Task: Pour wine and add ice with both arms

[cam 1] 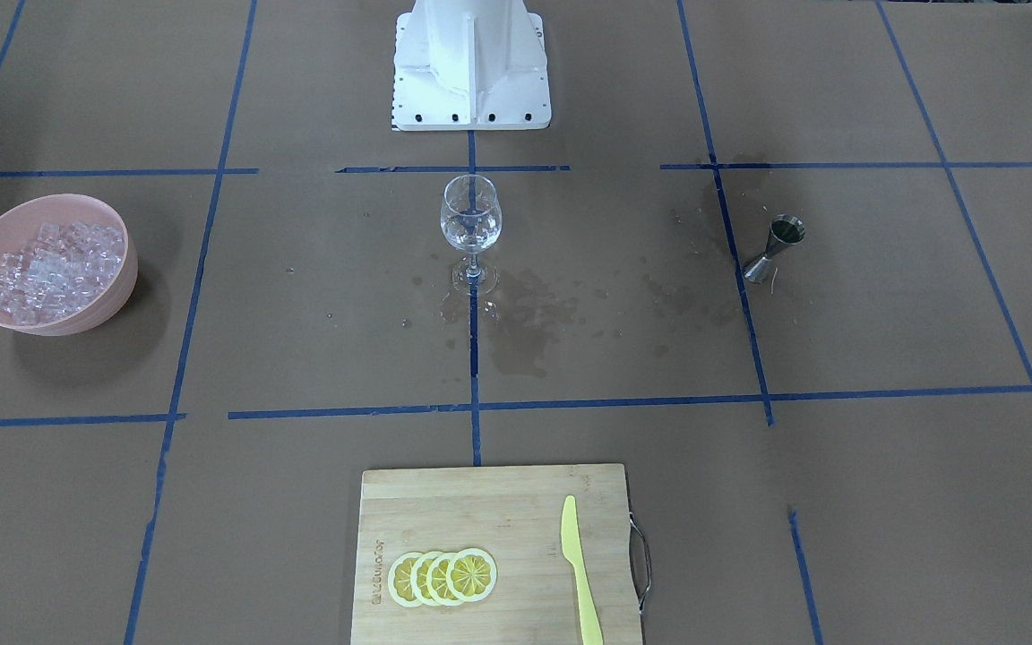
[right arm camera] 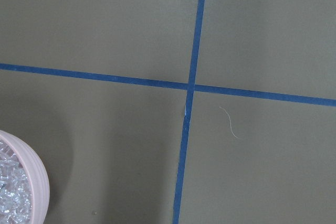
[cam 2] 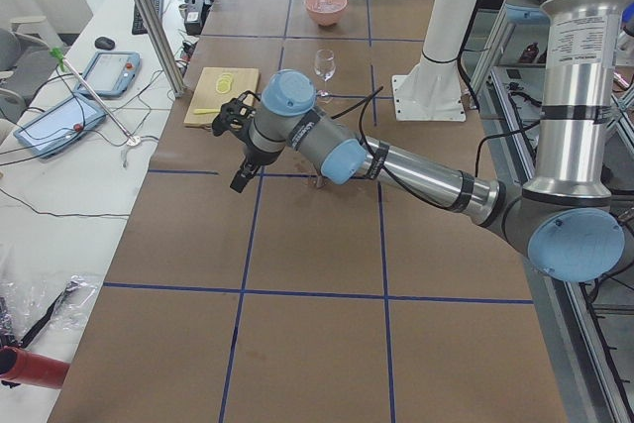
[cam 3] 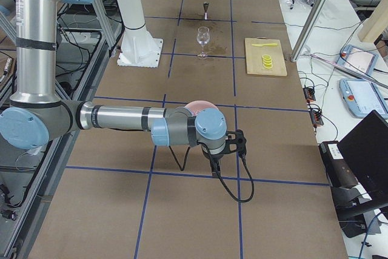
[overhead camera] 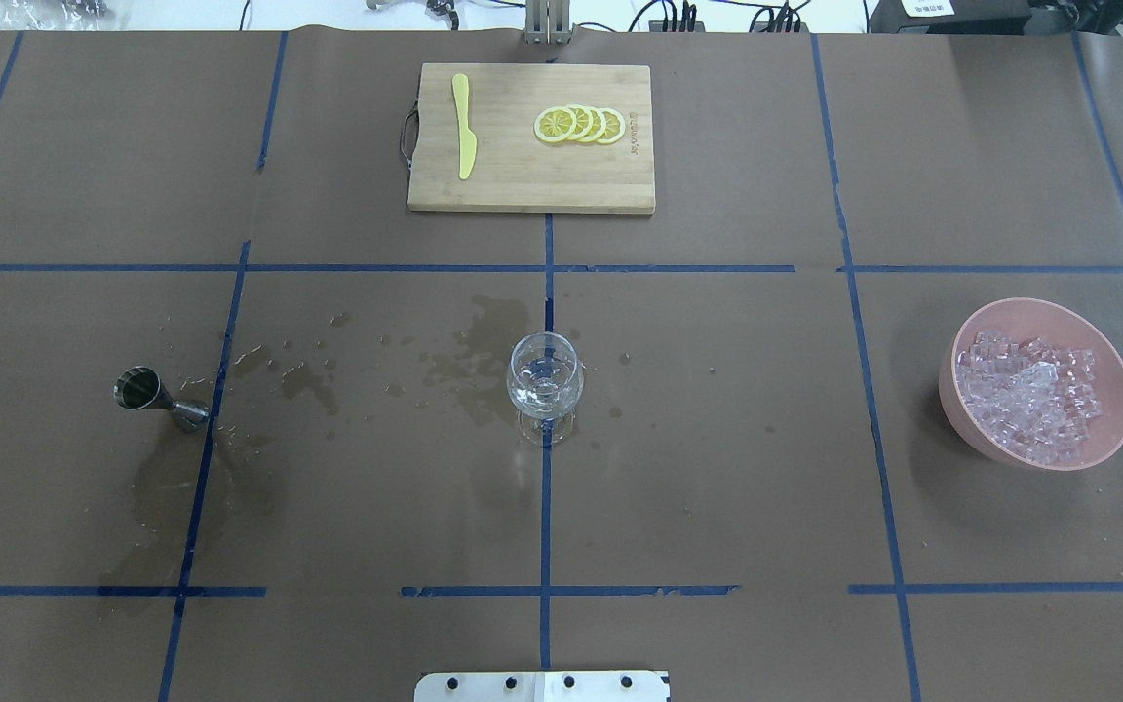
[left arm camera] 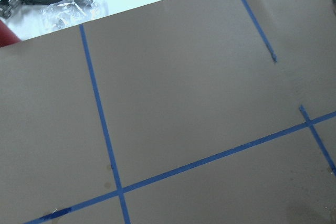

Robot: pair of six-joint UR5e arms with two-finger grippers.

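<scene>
Brown paper w/ a blue tape grid covers the table (overhead camera: 717,468). The ice (overhead camera: 1034,395) sits heaped in a pink bowl (overhead camera: 951,385) on the robot's right side, well apart from the glass (overhead camera: 544,375). The glass stands upright at the centre on a tape line, w/ wet stains (overhead camera: 474,361) around it. Can't tell what's in it.

A steel jigger (overhead camera: 157,398) stands on the robot's left side, just beside a tape line. On the far side from the base lies a wood board (overhead camera: 522,185). It holds 4 overlapping lemon slices (overhead camera: 581,125) and a yellow knife (overhead camera: 465,127), the 2 apart.

The L arm (cam 2: 396,160) reaches out over bare paper, L gripper (cam 2: 240,183) pointing down. The R arm (cam 3: 121,116) stretches well above the table in front of the bowl, R gripper (cam 3: 216,168) also pointing down. The R wrist cam catches the bowl's rim at its lower-left corner. Both grippers show only in the side views, their jaws wide open.
</scene>
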